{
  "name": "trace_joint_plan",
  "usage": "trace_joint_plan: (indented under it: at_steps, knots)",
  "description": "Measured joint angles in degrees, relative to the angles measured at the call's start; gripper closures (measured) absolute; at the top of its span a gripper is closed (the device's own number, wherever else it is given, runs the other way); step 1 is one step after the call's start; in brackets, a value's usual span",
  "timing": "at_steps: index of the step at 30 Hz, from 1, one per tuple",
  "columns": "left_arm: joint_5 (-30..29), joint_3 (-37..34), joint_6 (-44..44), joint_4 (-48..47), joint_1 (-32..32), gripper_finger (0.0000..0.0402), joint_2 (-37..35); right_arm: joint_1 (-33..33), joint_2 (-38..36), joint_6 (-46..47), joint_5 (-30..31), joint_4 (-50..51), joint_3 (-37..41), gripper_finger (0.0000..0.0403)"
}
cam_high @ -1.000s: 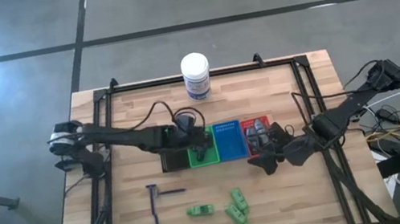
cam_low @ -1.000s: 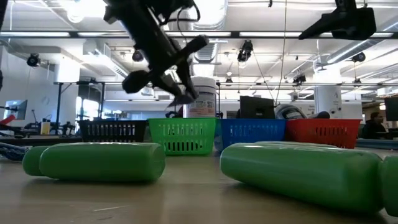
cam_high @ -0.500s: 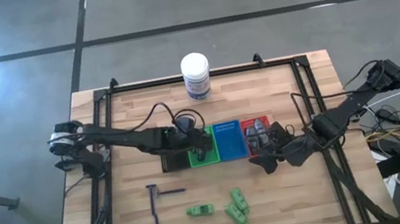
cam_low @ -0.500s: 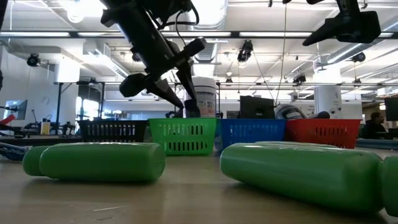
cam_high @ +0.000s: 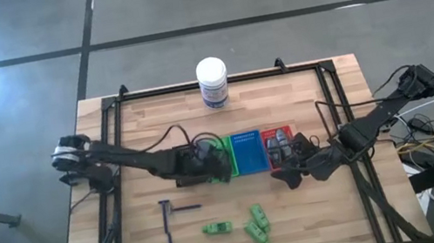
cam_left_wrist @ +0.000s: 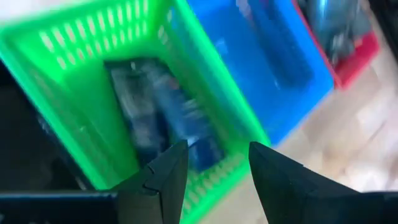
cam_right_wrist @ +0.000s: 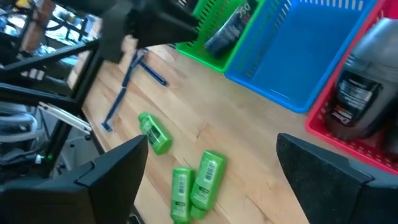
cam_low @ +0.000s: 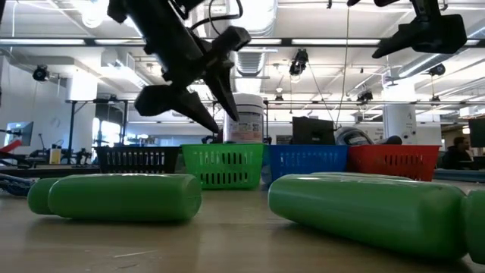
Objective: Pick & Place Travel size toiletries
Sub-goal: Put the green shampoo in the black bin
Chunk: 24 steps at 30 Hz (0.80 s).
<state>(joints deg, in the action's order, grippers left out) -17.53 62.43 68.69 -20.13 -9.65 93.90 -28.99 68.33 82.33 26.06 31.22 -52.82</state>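
Note:
My left gripper (cam_left_wrist: 214,155) hangs open and empty over the near part of the green tray (cam_high: 220,161), in which dark packs (cam_left_wrist: 161,118) lie flat on the floor. My right gripper (cam_right_wrist: 211,146), open wide and empty, hovers at the near right corner of the red tray (cam_high: 277,134), which holds grey tubes (cam_right_wrist: 367,81). Three bright green bottles lie on the wood near the front edge, one (cam_high: 217,227) apart and two (cam_high: 257,225) side by side. Two thin blue sticks (cam_high: 170,235) lie to their left.
A black tray (cam_high: 185,176), the green, a blue (cam_high: 247,152) and the red tray stand in a row mid-table. A large white jar (cam_high: 212,82) stands at the far edge. Black frame rails run along the table's left, right and far sides.
My left gripper has drawn back from above the green tray's middle toward the table's near edge and opened wider. The dark packs lie in the tray. My right arm has kept nearly still.

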Motion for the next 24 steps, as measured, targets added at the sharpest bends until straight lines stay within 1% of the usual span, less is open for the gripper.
trace_joint_plan:
  at_steps: [5, 8, 10, 13, 14, 16, 18, 21, 22, 24]
  knots:
    - [0.40, 0.72, -0.03, -4.86, -3.53, 0.0227, -0.25, -0.24, 0.01, 0.09, -1.27, 0.79, 0.00, 0.0044]
    - [0.24, 1.55, -4.17, -6.77, -5.01, 0.0227, -0.60, -0.54, 0.01, 0.10, -3.11, 0.81, 0.00, 0.0046]
    - [2.85, 2.38, -13.05, -5.12, -6.78, 0.0227, -1.08, -1.09, 0.35, -0.05, -4.28, 1.04, 0.00, 0.0050]
    - [10.90, 3.26, -32.14, -1.79, -11.75, 0.0227, -1.33, -2.15, 1.33, -1.75, -6.37, 1.21, 0.00, 0.0056]
    - [12.03, 3.25, -37.50, -1.75, -13.69, 0.0227, -1.32, -2.56, 1.78, -2.69, -6.93, 1.15, -0.01, 0.0057]
    - [12.46, 3.21, -46.99, -0.79, -17.72, 0.0227, -1.01, -3.40, 3.02, -4.20, -8.50, 0.99, -0.02, 0.0061]
    - [10.52, 3.21, -52.77, -0.87, -21.10, 0.0227, -0.54, -4.23, 4.66, -4.77, -10.39, 0.98, -0.02, 0.0063]
    - [6.53, 3.04, -54.93, -1.10, -24.08, 0.0227, 1.26, -5.23, 7.02, -4.77, -11.78, 0.10, -0.02, 0.0064]
    - [5.86, 2.99, -53.69, -1.67, -24.20, 0.0227, 2.03, -5.50, 7.86, -4.79, -11.81, -0.56, -0.02, 0.0062]
    - [4.94, 2.95, -48.01, -2.89, -23.84, 0.0227, 3.51, -5.79, 9.36, -4.55, -12.07, -0.91, -0.15, 0.0054]
